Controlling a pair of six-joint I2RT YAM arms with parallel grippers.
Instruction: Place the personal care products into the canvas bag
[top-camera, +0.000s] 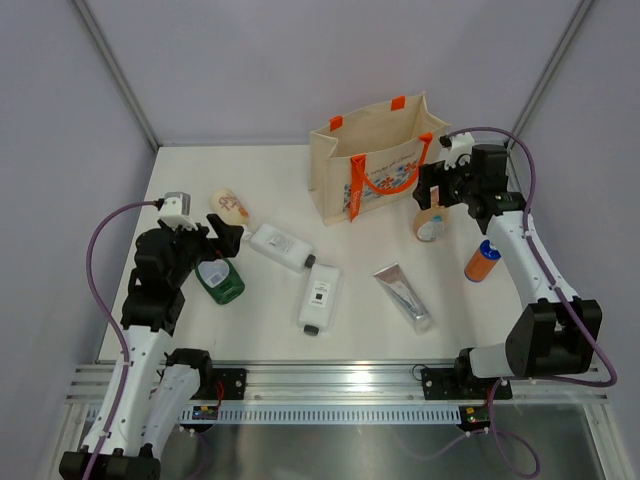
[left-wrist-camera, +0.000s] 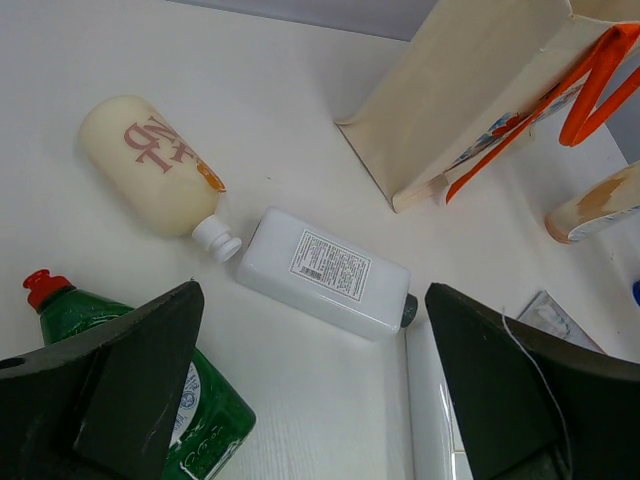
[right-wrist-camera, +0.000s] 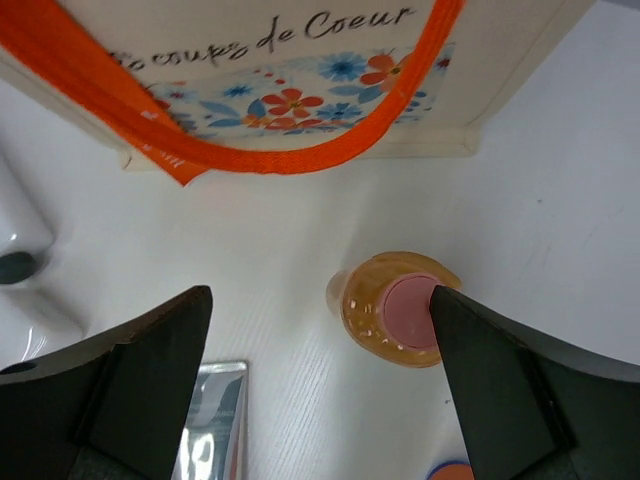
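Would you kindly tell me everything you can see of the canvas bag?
The canvas bag is a beige cloth tote with two orange handles. It stands upright with its mouth open at the far side of the table. The near handle hangs down over its front, which bears a blue and red floral print and script lettering. Only the table seems to touch it.

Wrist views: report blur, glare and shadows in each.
Left wrist view: even light, label on the white bottle sharp, the left fingers dark and soft-edged. Right wrist view: lettering on the canvas bag crisp, a glint on the silver tube, the right fingers dark, featureless.
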